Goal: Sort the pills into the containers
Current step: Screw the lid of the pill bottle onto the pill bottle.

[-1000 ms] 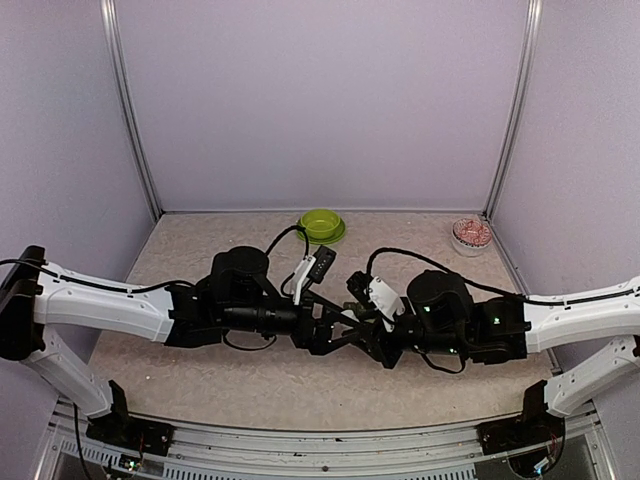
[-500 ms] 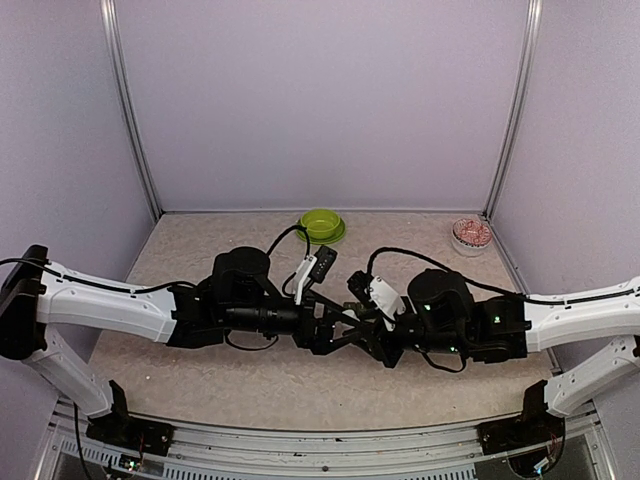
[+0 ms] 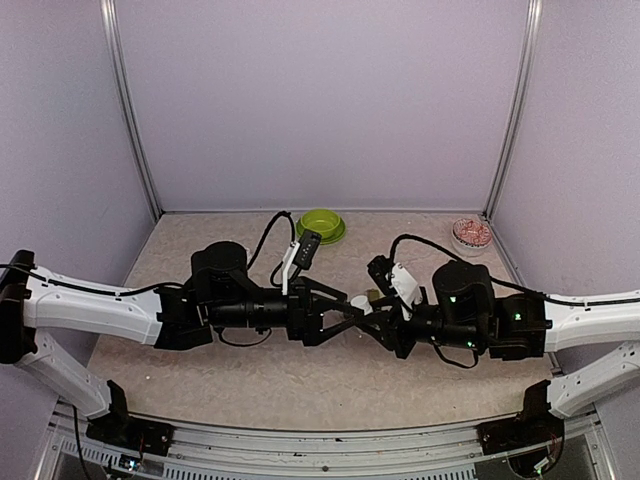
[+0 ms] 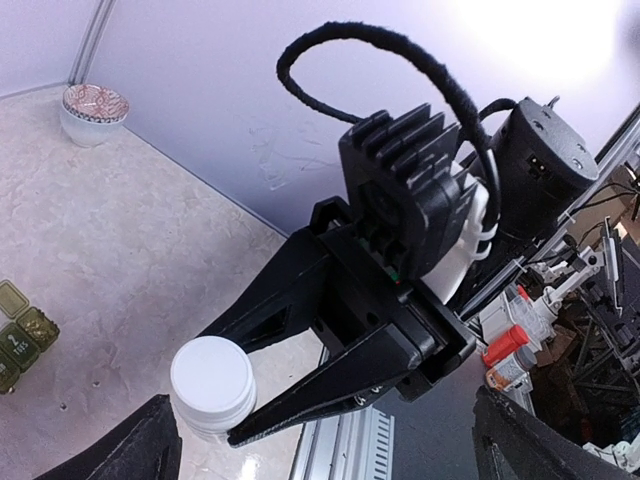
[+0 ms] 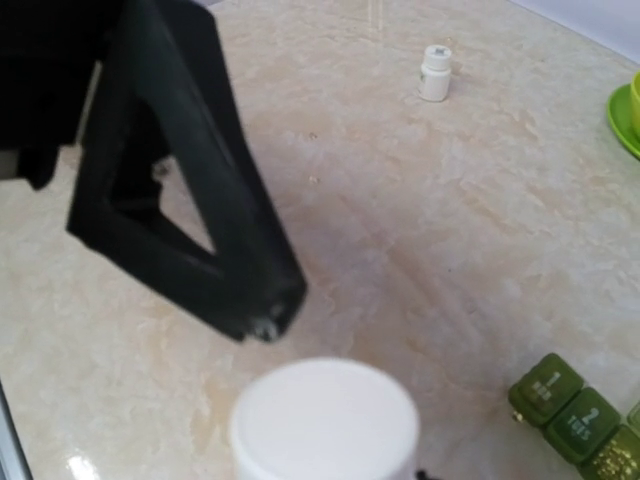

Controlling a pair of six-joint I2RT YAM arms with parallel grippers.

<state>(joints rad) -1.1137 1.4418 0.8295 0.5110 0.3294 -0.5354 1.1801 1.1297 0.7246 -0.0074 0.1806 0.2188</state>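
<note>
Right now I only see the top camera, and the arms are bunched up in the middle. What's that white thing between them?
Observer: A small white bottle with its cap on; the right pincer is shut on it.
Operator: Are there more bottles?
Observer: Yes, another little white bottle stands upright on the table, visible only from the right wrist.
Operator: Is the pill box open?
Observer: Yes, one lid I can see on the green pill box is open.

Left jaws wide, right jaws clamped.
</note>
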